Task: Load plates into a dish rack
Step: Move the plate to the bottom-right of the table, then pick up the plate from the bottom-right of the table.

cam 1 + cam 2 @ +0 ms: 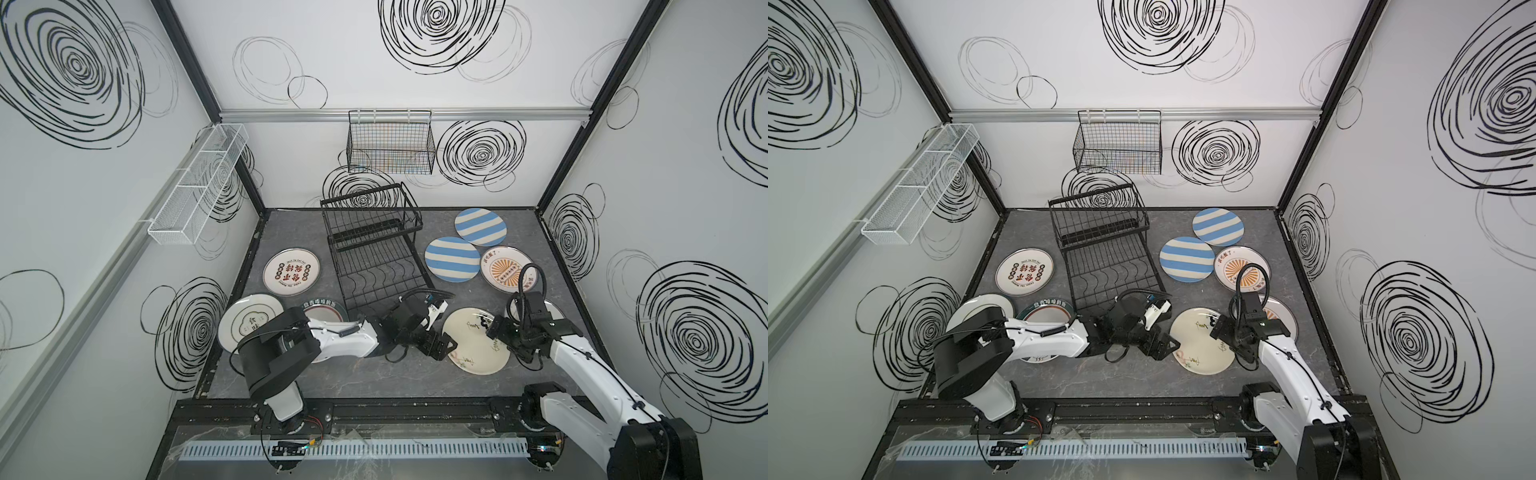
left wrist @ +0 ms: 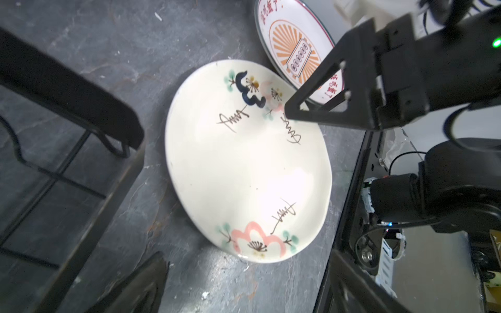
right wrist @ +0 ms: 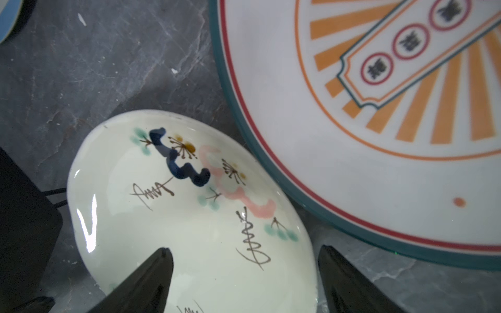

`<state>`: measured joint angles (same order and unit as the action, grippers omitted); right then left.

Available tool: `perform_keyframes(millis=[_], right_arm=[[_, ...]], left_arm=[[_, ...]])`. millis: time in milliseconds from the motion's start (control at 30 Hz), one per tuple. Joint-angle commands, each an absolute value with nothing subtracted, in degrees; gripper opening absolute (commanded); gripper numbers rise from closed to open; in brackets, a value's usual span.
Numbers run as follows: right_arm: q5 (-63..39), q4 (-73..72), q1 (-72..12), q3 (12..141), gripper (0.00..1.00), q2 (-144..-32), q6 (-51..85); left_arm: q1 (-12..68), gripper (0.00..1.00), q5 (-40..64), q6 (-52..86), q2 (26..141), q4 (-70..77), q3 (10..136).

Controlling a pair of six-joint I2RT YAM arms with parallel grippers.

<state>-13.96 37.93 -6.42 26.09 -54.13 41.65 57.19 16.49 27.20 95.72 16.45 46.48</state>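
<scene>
Both wide open, the left gripper [image 1: 446, 348] sits beside the cream plate [image 1: 469, 347] while the right gripper [image 3: 244, 248] straddles its rim, probably to raise it for the rack [image 1: 374, 257].

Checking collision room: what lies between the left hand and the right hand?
The cream flower plate, flat on the table; both top views show it between the left hand and the right hand.

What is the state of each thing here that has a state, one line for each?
dish rack: upright, empty.
flower plate: lying on table, not gripped.
sunburst plate: lying on table.
near striped plate: lying on table.
far striped plate: lying on table.
left pincer: open, empty.
right pincer: open, empty, over flower plate.
</scene>
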Motion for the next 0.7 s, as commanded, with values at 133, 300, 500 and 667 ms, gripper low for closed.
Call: perform_keyframes(millis=[133,300,500,667], right_arm=[[-18.7,33.5,-1.4,20.7,0.86,-52.2,42.5],[-21.1,33.1,2.4,18.7,0.84,-48.6,40.6],[-25.1,31.1,4.5,16.2,0.78,-45.3,39.2],[-28.9,29.4,5.1,13.8,0.70,-42.9,38.9]], left_arm=[[57.0,0.96,17.3,25.0,99.7,15.4,50.5],[57.4,0.96,17.3,24.9,101.5,15.2,51.0],[59.0,0.96,17.4,24.8,105.3,14.7,53.8],[59.3,0.96,17.9,24.8,108.1,14.7,55.7]])
